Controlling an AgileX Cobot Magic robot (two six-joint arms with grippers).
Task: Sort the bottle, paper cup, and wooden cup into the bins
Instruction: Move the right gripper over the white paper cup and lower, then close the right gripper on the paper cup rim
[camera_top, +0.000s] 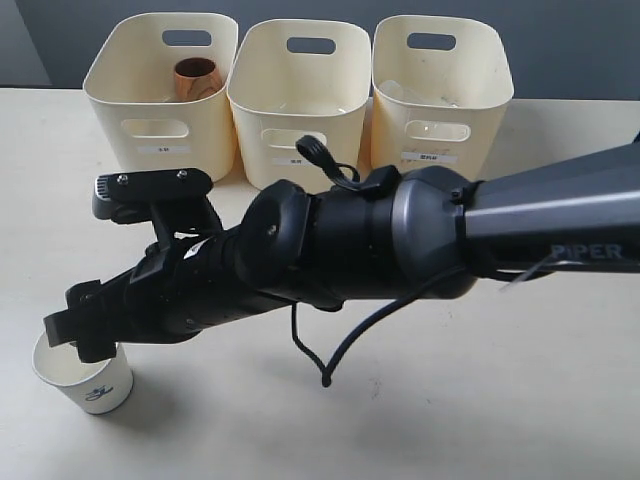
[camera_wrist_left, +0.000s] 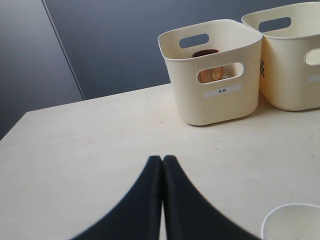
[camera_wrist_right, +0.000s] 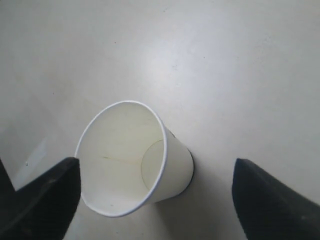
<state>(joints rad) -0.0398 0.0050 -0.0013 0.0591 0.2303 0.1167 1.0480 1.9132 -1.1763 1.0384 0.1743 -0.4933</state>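
The white paper cup (camera_top: 85, 378) with a dark logo stands upright at the table's front left. My right gripper (camera_top: 75, 330) reaches across over it, open. In the right wrist view the paper cup (camera_wrist_right: 130, 160) sits between the wide-apart fingertips (camera_wrist_right: 55, 192), touching neither, with the right gripper (camera_wrist_right: 156, 170) above its rim. The wooden cup (camera_top: 196, 78) stands inside the left bin (camera_top: 160, 165). Something clear, apparently the bottle (camera_top: 415, 97), lies in the right bin (camera_top: 440, 165). The left gripper (camera_wrist_left: 162, 159) is shut on nothing, high over the table, with the paper cup's rim (camera_wrist_left: 292, 220) beside it.
The middle bin (camera_top: 300, 170) stands between the other two at the table's back. The right arm's dark body and cable (camera_top: 330, 360) span the table's middle. In the left wrist view, the left bin (camera_wrist_left: 220, 107) shows the wooden cup (camera_wrist_left: 210, 74) through its cut-out.
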